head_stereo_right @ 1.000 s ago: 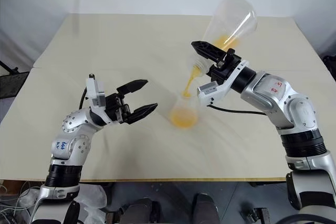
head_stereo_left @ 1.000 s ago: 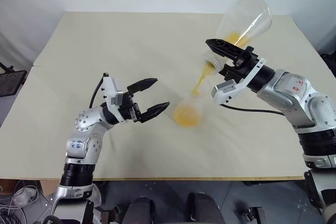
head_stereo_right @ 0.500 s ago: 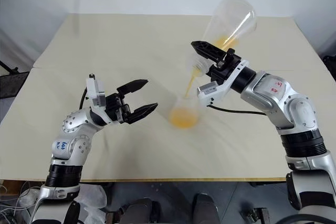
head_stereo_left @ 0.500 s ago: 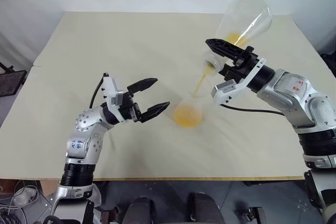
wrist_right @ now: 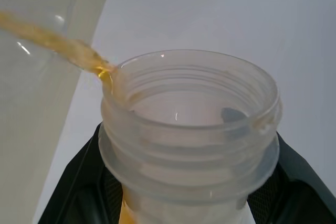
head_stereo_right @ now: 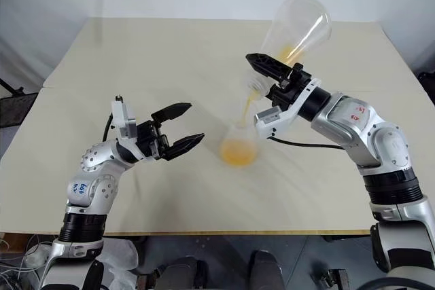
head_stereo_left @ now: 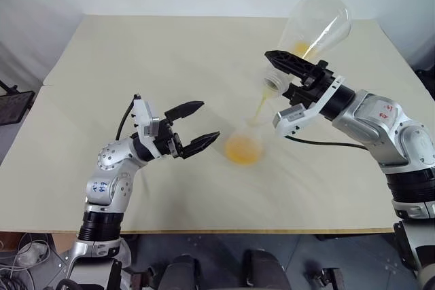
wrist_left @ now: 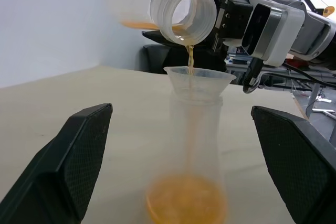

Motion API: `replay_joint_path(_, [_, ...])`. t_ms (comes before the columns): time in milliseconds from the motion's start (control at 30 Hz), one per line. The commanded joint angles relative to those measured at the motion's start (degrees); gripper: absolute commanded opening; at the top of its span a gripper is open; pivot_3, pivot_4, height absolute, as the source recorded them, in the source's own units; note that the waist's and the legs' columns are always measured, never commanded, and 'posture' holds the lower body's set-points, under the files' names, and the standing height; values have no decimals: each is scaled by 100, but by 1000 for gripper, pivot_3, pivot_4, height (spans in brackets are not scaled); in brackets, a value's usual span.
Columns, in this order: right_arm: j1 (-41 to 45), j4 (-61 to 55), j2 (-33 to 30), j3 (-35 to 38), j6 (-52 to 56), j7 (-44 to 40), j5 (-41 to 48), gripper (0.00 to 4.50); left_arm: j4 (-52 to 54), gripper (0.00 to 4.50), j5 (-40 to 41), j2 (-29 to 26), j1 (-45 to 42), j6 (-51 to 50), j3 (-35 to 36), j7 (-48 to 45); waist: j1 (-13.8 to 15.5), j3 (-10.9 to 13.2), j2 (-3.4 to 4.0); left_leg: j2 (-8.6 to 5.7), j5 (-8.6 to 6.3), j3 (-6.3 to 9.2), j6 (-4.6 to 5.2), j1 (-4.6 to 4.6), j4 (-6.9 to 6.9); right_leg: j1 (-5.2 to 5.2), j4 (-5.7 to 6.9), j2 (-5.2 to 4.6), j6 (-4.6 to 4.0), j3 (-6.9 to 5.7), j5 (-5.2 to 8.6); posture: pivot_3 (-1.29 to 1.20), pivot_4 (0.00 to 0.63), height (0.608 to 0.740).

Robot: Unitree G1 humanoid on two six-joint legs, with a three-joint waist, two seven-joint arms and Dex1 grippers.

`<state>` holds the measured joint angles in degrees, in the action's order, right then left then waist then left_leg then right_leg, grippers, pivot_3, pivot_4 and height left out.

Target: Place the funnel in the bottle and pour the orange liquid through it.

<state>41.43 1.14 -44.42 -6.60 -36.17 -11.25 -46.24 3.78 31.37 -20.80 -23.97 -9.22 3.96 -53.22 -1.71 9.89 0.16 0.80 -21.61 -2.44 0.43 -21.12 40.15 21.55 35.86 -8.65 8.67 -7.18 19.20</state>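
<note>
Left wrist view gives the clearest look: the funnel (wrist_left: 199, 80) sits in the neck of the bottle (wrist_left: 193, 145), a thin stream of the orange liquid (wrist_left: 190, 59) falls into it, and more liquid pools at the bottle's base. From the head views the bottle's outline on the table (head_stereo_left: 136, 59) is faint, hard to trace. The right gripper (head_stereo_left: 289, 76) is clenched around the neck of a tilted clear flask (head_stereo_left: 316, 26). The left gripper (head_stereo_left: 197, 127) stands released beside the bottle, apart from it.
</note>
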Motion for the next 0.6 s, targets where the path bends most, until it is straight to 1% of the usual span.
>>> replay_joint_path(33, [24, -251, -43, 32, -21, 85, 74, 2466, 171, 4500, 30, 6, 37, 85, 33, 14, 0, 0, 0, 0, 0, 0, 0, 0, 0, 0, 0, 0, 0, 0, 0, 0, 150, 740])
replay_joint_path(600, [13, -384, -21, 41, -13, 124, 19, 2466, 99, 4500, 20, 26, -25, 110, 27, 2, 0, 0, 0, 0, 0, 0, 0, 0, 0, 0, 0, 0, 0, 0, 0, 0, 150, 740])
